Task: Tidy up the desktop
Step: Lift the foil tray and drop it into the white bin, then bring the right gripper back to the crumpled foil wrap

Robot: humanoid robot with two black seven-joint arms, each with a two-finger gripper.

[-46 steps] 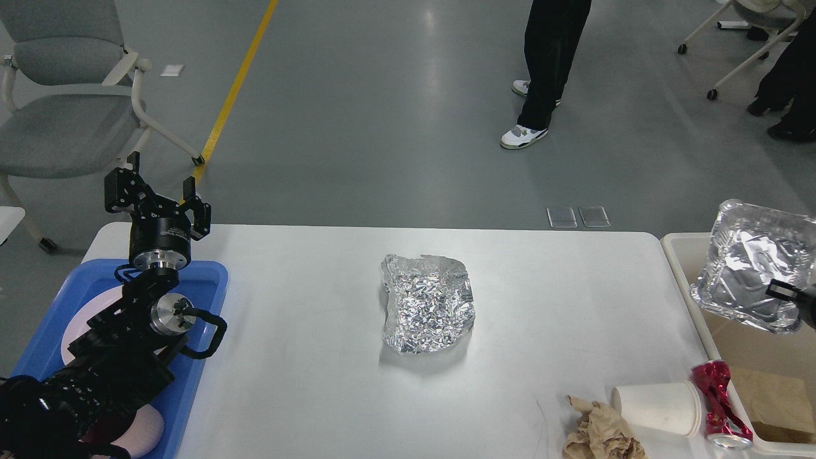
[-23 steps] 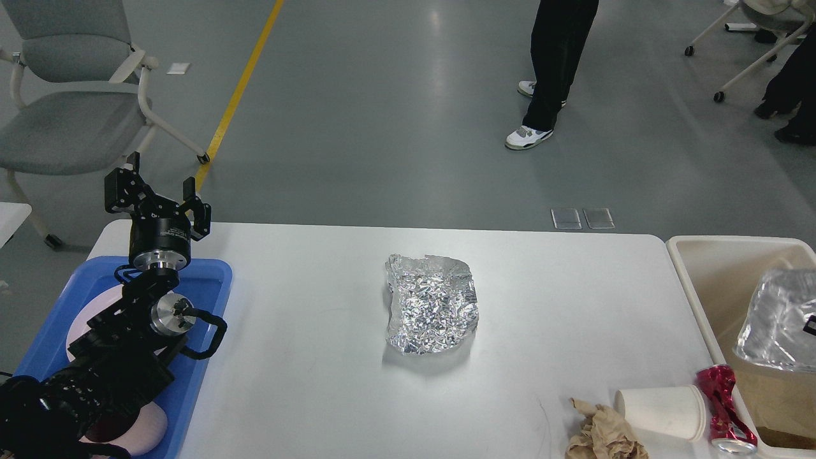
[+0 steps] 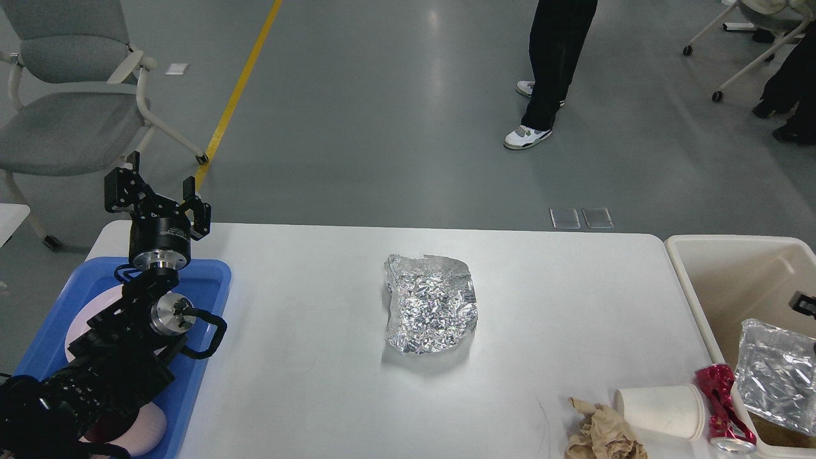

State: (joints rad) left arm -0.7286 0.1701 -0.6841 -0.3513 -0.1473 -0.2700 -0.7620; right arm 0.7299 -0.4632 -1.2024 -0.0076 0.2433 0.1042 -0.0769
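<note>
The white desktop point(image 3: 306, 370) carries a crumpled sheet of foil point(image 3: 430, 312) at its middle. Near the front right lie a wad of brown paper point(image 3: 602, 433), a white paper cup point(image 3: 660, 411) on its side and a crushed red can point(image 3: 720, 408). My left gripper point(image 3: 159, 188) stands open and empty above the desk's far left corner. Only a small black part of my right gripper point(image 3: 804, 303) shows at the right edge, over the cream bin point(image 3: 720, 268). A foil tray point(image 3: 774, 373) lies inside that bin, apart from the gripper.
A blue tray point(image 3: 213, 274) with pink plates point(image 3: 80, 325) sits under my left arm. A grey chair point(image 3: 70, 121) stands beyond the desk's left end. A person's legs point(image 3: 548, 70) are on the floor behind the desk.
The foil tray, held up over the bin by my right gripper a second ago, has dropped down into the bin and lies free. My left arm has not moved.
</note>
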